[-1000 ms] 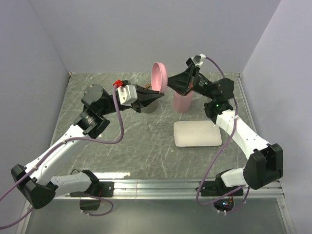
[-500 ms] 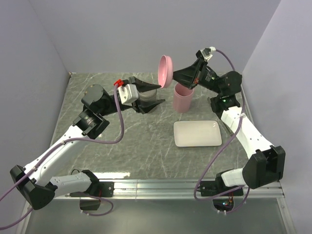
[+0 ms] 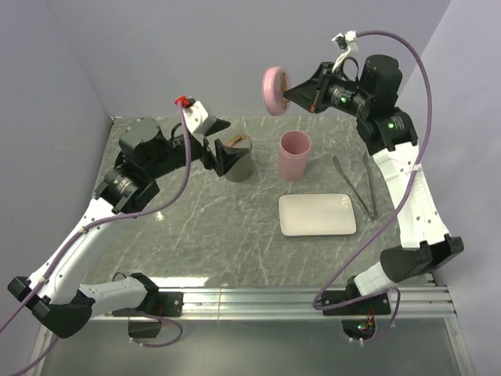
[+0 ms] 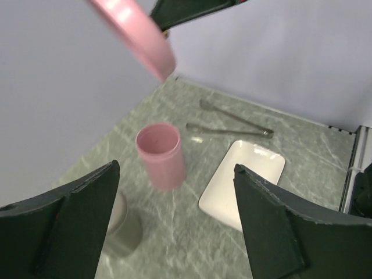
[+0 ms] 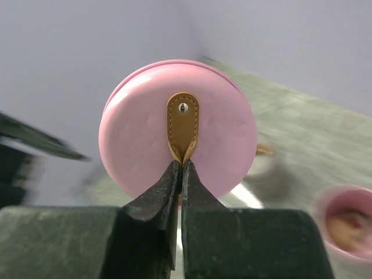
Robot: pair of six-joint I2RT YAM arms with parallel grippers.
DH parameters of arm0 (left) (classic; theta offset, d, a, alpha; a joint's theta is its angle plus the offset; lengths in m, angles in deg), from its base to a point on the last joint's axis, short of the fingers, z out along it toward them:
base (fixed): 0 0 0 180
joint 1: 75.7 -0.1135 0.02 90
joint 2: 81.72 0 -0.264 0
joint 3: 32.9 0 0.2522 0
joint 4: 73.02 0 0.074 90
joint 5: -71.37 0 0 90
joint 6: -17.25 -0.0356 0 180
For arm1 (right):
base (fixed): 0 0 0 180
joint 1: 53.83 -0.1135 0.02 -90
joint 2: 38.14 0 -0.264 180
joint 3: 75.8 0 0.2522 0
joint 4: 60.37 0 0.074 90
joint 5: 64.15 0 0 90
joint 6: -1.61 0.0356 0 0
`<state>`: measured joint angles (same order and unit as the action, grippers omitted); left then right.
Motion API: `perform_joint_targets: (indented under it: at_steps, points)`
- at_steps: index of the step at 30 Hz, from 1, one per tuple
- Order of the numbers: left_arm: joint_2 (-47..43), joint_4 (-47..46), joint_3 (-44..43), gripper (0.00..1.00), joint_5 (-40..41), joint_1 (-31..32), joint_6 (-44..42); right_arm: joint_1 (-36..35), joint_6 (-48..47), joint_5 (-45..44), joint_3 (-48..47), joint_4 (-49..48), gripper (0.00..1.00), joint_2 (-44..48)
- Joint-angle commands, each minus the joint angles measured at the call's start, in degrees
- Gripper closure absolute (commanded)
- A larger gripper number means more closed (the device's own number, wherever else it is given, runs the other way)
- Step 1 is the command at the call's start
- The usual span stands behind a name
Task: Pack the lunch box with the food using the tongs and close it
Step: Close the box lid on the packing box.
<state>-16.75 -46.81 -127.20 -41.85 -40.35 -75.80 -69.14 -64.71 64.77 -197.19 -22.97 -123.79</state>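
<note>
Right gripper [image 5: 181,165] is pinched tight on the brown tab [image 5: 182,125] of the pink lid [image 3: 274,89], which it holds on edge in the air. Left gripper [image 4: 176,168] gapes wide, empty. Tongs [image 4: 232,129] lie flat right of the white tray [image 3: 317,214], joined end toward the arms, tips spread toward the far wall.

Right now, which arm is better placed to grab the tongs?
Probably left: the left gripper is open and empty; the right gripper grips the pink lid, though the tongs lie on its side.
</note>
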Motion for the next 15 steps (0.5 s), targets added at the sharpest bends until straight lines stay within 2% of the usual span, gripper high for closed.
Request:
perform_joint_targets:
  at_steps: [1, 2, 4, 7, 13, 14, 15]
  points:
    - [0.68, 9.24, -2.52, 0.14, 3.1, -3.36, 5.33, -0.51, -23.12, -14.36, -9.24, 21.69, 1.0, -6.96]
    - [1.12, 10.48, -2.7, 0.13, 3.36, -3.8, 5.51, -0.6, -26.46, -16.13, -13.26, 24.06, 1.0, -8.56]
    - [1.56, 12.5, -2.44, 0.12, 4.41, -4.76, 4.99, -1.3, -31.29, -23.75, -14.7, 27.24, 1.0, -11.54]
    - [2.53, 16.63, -1.56, 0.12, 6.43, -6.6, 4.46, -2.71, -36.32, -30.28, -17.95, 30.93, 1.0, -16.11]
    - [3.76, 20.07, 1.42, 0.1, 8.98, -9.07, 3.75, -2.71, -40.2, -34.69, -21.21, 34.45, 1.0, -24.02]
    - [3.85, 20.33, 1.6, 0.01, 9.25, -9.16, 3.67, -2.71, -40.47, -35.39, -21.91, 34.72, 1.0, -24.82]
    - [4.11, 21.38, 1.52, 0.01, 9.07, -9.42, 3.66, -2.71, -40.73, -35.57, -22.26, 35.24, 1.0, -25.62]
